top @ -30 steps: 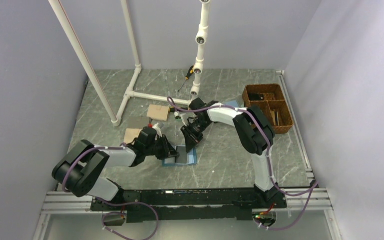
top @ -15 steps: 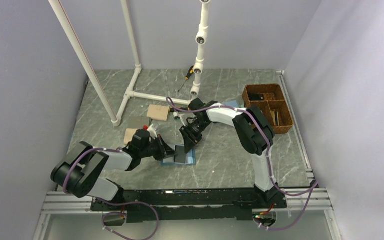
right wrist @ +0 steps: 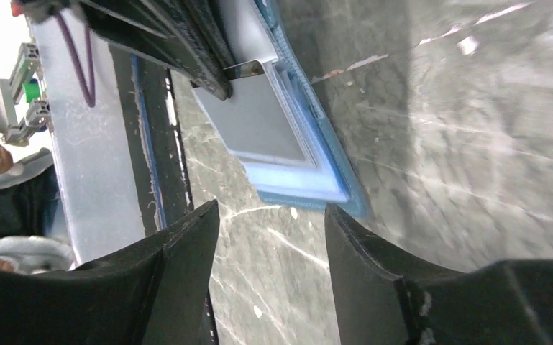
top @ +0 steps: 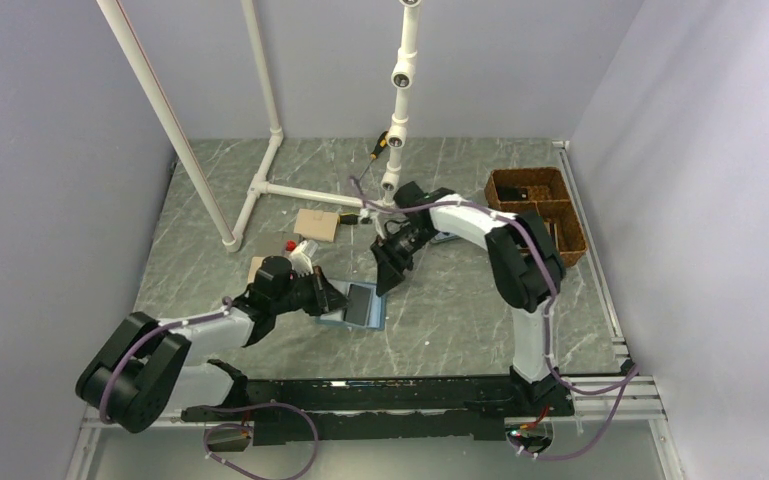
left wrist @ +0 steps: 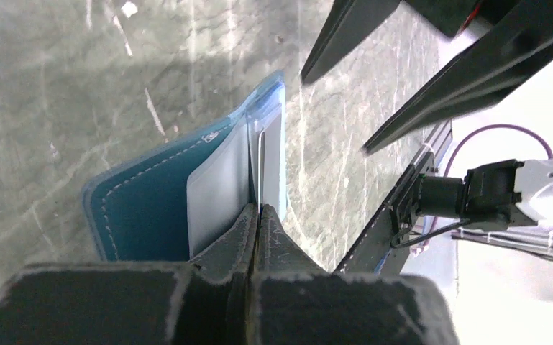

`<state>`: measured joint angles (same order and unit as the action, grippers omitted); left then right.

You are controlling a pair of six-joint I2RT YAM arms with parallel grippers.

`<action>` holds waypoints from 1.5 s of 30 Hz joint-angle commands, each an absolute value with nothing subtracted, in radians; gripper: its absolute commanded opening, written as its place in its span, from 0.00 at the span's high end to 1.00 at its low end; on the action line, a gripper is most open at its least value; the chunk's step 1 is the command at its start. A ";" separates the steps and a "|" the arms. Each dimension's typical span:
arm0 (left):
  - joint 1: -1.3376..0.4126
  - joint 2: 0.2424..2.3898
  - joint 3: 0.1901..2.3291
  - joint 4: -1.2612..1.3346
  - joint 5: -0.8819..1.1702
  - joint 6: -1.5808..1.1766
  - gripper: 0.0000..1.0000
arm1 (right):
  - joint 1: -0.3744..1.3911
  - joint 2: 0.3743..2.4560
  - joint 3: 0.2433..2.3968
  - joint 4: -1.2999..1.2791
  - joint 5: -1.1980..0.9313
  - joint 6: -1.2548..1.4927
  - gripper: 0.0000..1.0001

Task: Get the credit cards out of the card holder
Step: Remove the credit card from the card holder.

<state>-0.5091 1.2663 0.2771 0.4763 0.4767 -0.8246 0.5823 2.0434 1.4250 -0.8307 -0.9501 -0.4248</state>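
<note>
One grey card (right wrist: 259, 122) sits pinched in your closed left gripper (left wrist: 257, 212); the right gripper (right wrist: 270, 215) hangs open. Slide it flat from the wallet (left wrist: 144, 208), hanging from the card above the counter.

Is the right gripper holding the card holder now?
No: the right gripper is open with only table in its gap; the card holder hangs beyond, and the left gripper pinches a grey credit card.
</note>
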 commanded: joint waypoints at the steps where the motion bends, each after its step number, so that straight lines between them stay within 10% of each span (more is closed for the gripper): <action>1: -0.506 1.191 0.286 0.472 0.513 -0.674 1.00 | 0.511 1.898 1.422 -0.861 -1.062 -0.542 0.40; 30: -0.508 1.060 0.248 0.665 0.666 -0.629 1.00 | 0.607 1.931 1.448 -1.005 -1.126 -0.731 0.34; 40: -0.508 1.031 0.232 0.678 0.664 -0.635 1.00 | 0.619 1.928 1.456 -1.040 -1.157 -0.779 0.81; 45: -0.506 1.042 0.237 0.667 0.672 -0.663 0.85 | 0.621 1.930 1.470 -1.086 -1.173 -0.828 0.94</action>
